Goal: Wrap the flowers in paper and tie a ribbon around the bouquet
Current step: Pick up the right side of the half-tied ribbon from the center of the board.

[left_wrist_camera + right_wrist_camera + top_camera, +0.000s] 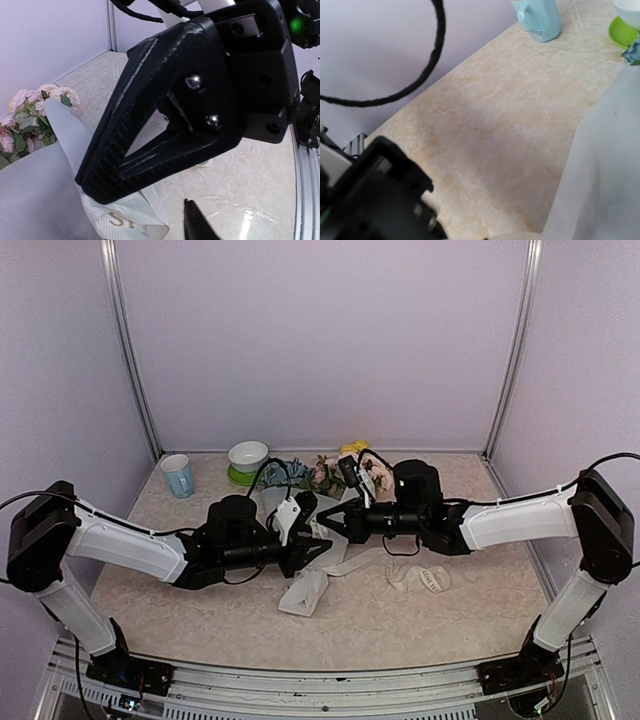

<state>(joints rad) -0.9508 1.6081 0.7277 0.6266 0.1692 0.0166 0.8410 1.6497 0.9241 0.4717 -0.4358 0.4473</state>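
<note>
The bouquet lies mid-table, its flowers at the back and its white paper cone pointing to the near edge. Pink roses and paper show at the left of the left wrist view. The cream ribbon trails to the right of the bouquet. My right gripper is shut, its tip on a lettered loop of ribbon. My left gripper faces it tip to tip, partly open. One of its fingertips shows, with bare table between it and the ribbon.
A light blue mug stands at the back left. A white bowl on a green saucer stands beside the flowers. Lilac walls close in the back and sides. A black cable loops across the right wrist view.
</note>
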